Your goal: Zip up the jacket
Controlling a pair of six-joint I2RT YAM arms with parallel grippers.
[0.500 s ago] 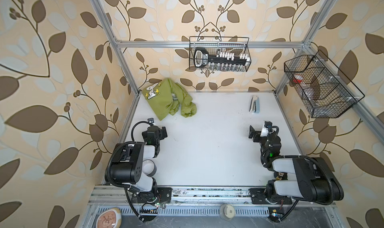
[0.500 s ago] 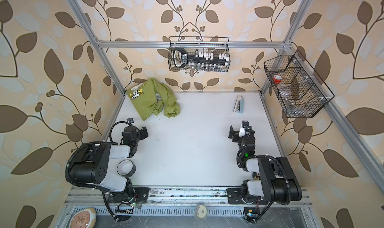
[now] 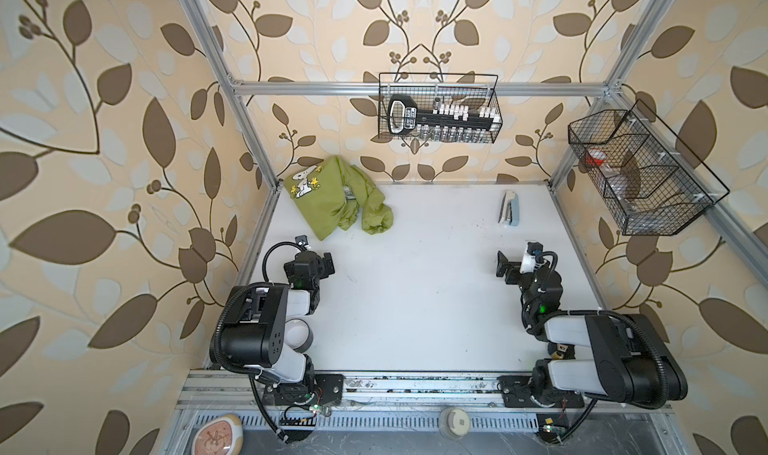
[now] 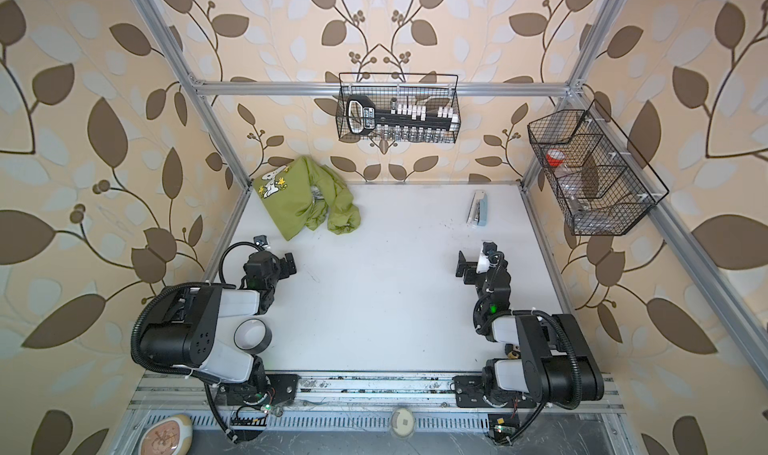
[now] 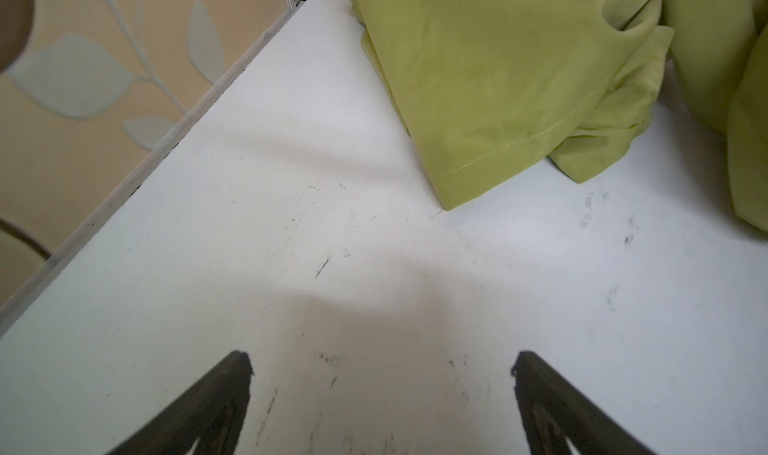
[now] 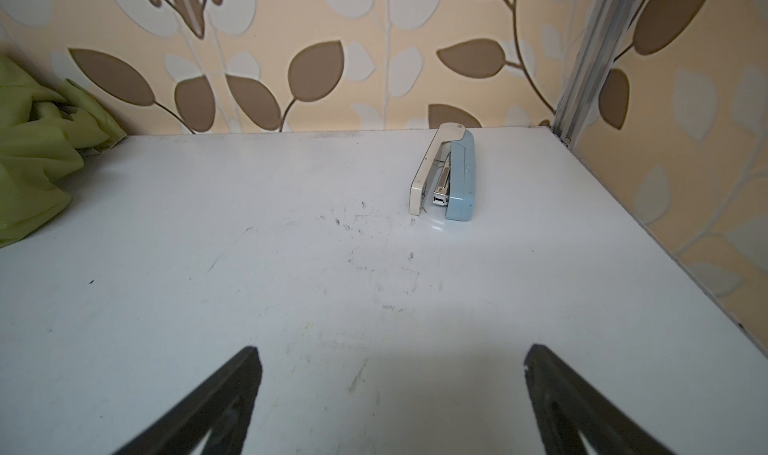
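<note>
While jacket [image 3: 328,212] lies crumpled, dog print [image 3: 305,181] up | left gripper [image 5: 381,359] spread | right gripper [image 6: 392,351] spread | tool label [image 3: 409,117] illegible

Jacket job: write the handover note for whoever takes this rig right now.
The jacket lies crumpled in the far left corner of the table, dog print showing; no zipper is visible.
The left tool is open and empty, over bare table just short of the jacket's hem.
The right tool is open and empty, facing the stapler, well away from the jacket.
Done: nothing yet.
Left: pull the jacket out, spread it flat, find the zipper, zip it up.
</note>
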